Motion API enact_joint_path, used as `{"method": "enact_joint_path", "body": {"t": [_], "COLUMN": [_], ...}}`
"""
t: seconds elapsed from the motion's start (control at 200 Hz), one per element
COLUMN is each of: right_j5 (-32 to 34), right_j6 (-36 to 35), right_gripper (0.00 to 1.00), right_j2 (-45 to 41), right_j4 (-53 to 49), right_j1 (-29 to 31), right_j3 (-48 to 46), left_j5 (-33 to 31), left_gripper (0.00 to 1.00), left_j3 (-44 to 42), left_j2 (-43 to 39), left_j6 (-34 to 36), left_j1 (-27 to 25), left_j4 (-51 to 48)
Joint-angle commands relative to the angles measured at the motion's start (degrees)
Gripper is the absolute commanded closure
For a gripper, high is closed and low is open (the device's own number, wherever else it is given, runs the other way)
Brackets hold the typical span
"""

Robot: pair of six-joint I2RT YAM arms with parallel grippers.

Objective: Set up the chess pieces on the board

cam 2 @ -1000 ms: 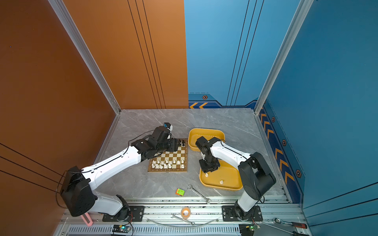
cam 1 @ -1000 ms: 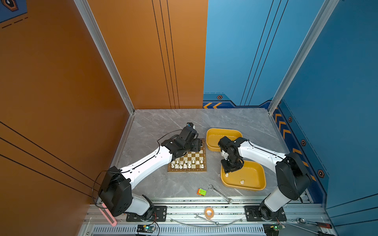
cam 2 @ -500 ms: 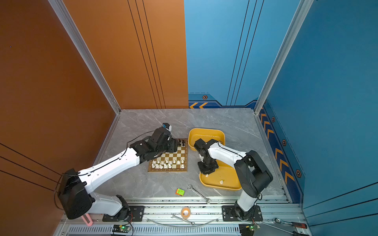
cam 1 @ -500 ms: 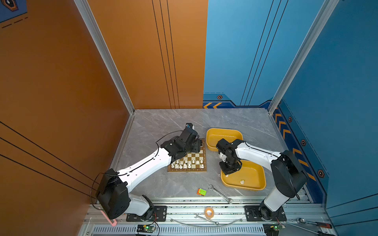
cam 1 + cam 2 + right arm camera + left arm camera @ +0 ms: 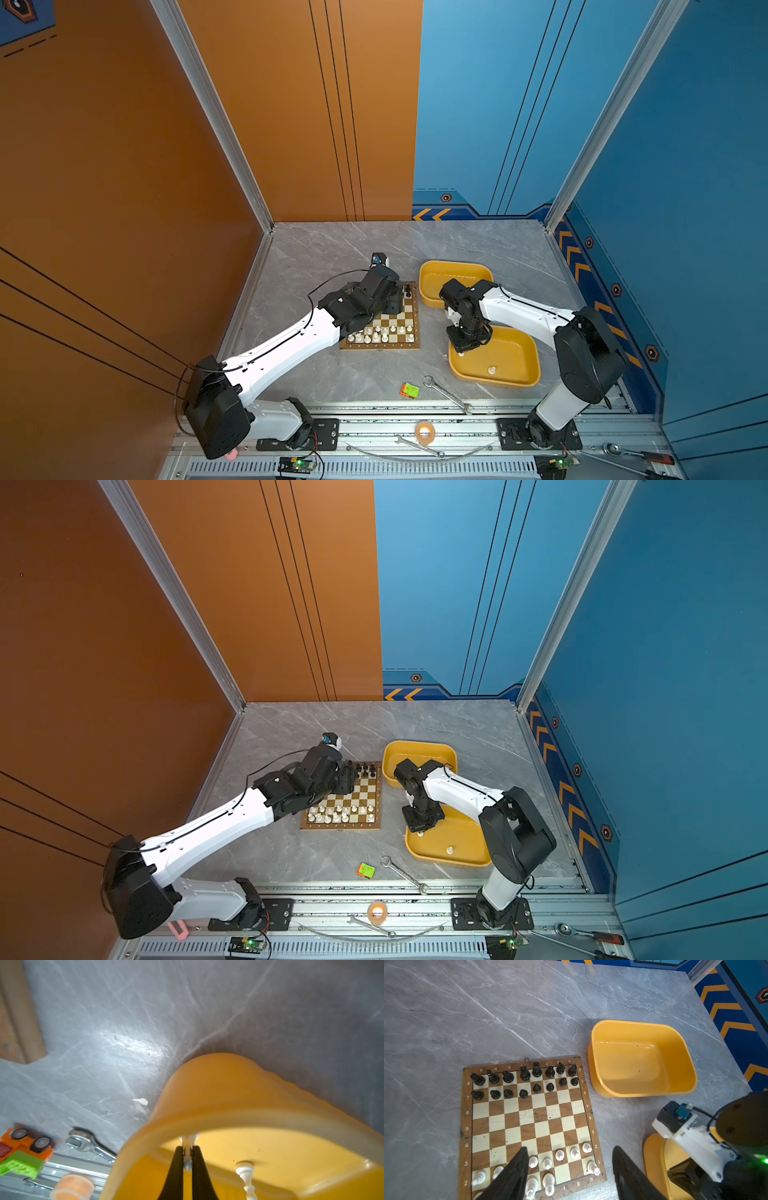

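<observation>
While both top views showed the right gripper (image 5: 468,347) only as a dark block set low over the board-side corner of the near yellow tray (image 5: 519,380), the right wrist view showed it closed on a white chess piece (image 5: 188,1141) just inside the tray wall. A second white piece (image 5: 246,1169) sat on the tray floor nearby, apart from the gripper. Only the left wrist view showed the left gripper (image 5: 570,1148) open and holding nothing above the board (image 5: 527,1115), one finger over the white pieces (image 5: 559,1155), the other past the board's edge. Black pieces (image 5: 525,1074) filled rows 7 and 8. The board sat on the desk (image 5: 446,1022).
</observation>
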Motion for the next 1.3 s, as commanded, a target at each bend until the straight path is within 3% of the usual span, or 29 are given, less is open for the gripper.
{"method": "enact_joint_path", "body": {"t": [0.0,0.215,0.386,0.486,0.566,0.806,1.297], "right_j5": [1.62,3.54,3.78,4.28,4.87,5.52,7.18], "right_j6": [-0.05,0.66,5.58,7.84,9.29,10.87,9.34], "right_gripper": [1.00,1.00,1.00,1.00,1.00,1.00,1.00], "right_j2": [-3.89,-1.54,4.36,8.98,12.64,21.15,30.24], "right_j4": [-4.98,-7.92,-7.90,-8.45,-8.73,-8.93,-9.15], "right_j1": [0.68,2.81,7.94,11.97,14.64,18.48,18.97], "right_j3": [5.58,14.83,21.82,26.50,29.27,34.51,40.21], "left_j5": [-5.80,-6.72,1.31,9.38,11.83,14.88,18.41], "left_gripper": [0.34,0.31,0.28,0.26,0.24,0.23,0.22], "left_j3": [-1.89,-10.34,-14.89,-14.65,-14.92,-16.27,-16.91], "left_j2": [-5.86,-18.75,-24.46,-24.91,-25.17,-25.78,-27.68], "left_j6": [-1.98,-4.60,-2.69,-0.19,1.89,4.30,5.93], "left_j1": [-0.82,2.54,10.98,14.95,15.75,17.59,21.71], "left_j4": [-6.89,-11.59,-9.60,-9.82,-10.75,-11.00,-11.40]}}
